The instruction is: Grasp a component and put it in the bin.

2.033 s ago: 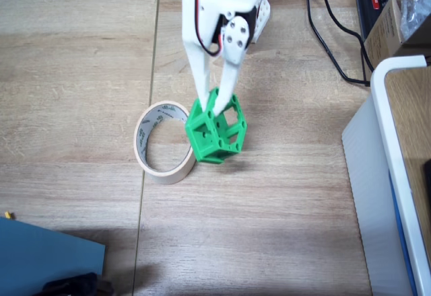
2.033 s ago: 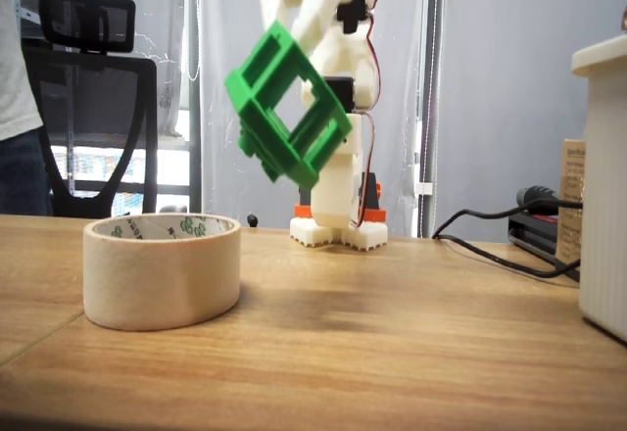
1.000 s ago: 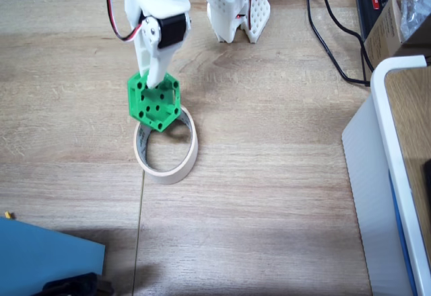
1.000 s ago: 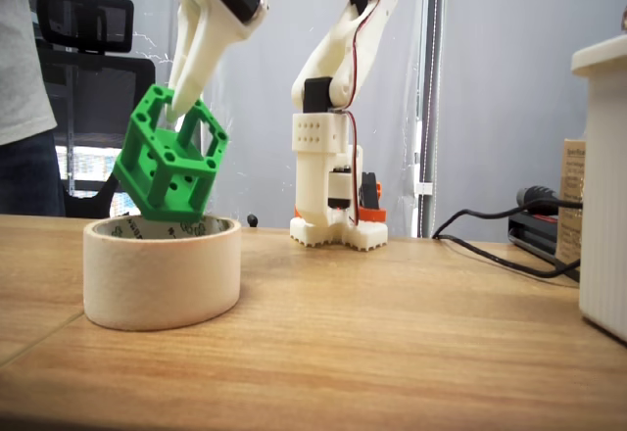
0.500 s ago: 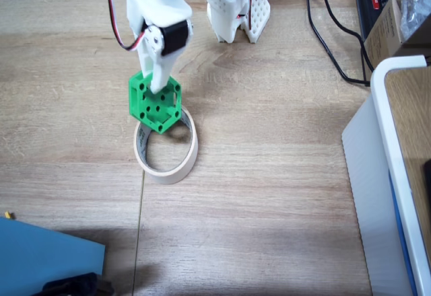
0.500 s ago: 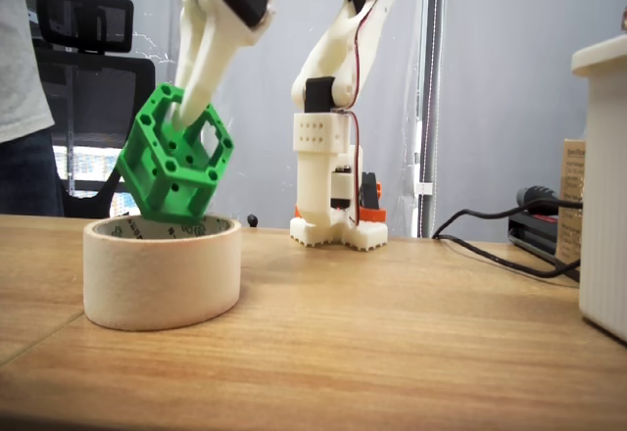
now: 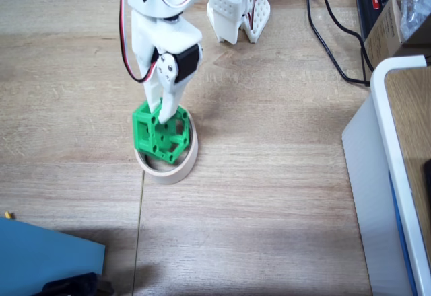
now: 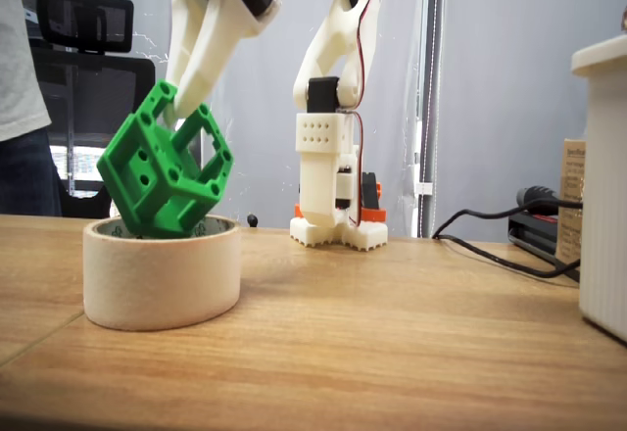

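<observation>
Gripping the green component (image 7: 160, 133) between its two white fingers, the gripper (image 7: 164, 112) holds the block tilted, a lower corner dipping into the open ring of the bin (image 7: 188, 158), the cream roll of masking tape lying flat on the wooden table (image 7: 269, 195). Seen from the side, the component (image 8: 165, 173) sits canted on the bin's (image 8: 162, 279) upper rim, most of it still above the tape, with the gripper (image 8: 168, 108) clamped on its upper edge. The arm's base (image 8: 331, 196) stands behind, well apart from the bin.
</observation>
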Action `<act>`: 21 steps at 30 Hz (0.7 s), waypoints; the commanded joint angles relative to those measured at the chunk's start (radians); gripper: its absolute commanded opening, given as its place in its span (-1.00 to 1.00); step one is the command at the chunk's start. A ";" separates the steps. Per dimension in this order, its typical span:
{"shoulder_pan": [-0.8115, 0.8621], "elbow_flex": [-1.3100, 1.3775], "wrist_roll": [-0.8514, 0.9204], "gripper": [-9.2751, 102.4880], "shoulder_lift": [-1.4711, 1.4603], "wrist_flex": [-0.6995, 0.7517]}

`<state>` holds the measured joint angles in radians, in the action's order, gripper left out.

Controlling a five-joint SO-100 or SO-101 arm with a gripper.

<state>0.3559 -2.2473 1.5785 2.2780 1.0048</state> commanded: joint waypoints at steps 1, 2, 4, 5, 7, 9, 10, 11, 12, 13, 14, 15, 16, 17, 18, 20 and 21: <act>-0.011 0.077 -0.002 -0.82 0.006 -0.014; -0.011 0.077 -0.002 -0.82 0.006 -0.014; -0.011 0.077 -0.002 -0.82 0.002 -0.014; -0.011 0.077 -0.002 -0.82 0.000 -0.014; -0.011 0.075 -0.002 -0.82 -0.006 -0.014; -0.008 0.074 -0.002 -0.82 -0.014 -0.014; 0.000 0.071 -0.002 -0.82 -0.015 -0.014; 0.014 0.061 -0.002 -0.82 -0.015 -0.014; 0.028 0.046 -0.002 -0.82 -0.015 -0.020; 0.043 0.028 -0.002 -0.82 -0.014 -0.026; 0.055 0.008 0.000 -0.82 -0.014 -0.029; 0.061 -0.009 0.000 -0.82 -0.012 -0.029; 0.066 -0.020 0.003 -0.82 -0.012 -0.029; 0.069 -0.028 0.003 -0.82 -0.011 -0.029; 0.072 -0.032 0.005 -0.82 -0.008 -0.031; 0.078 -0.035 0.006 -0.82 -0.011 -0.031; 0.080 -0.040 0.008 -0.82 -0.012 -0.031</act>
<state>0.4264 -2.2964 1.5831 2.2550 0.9894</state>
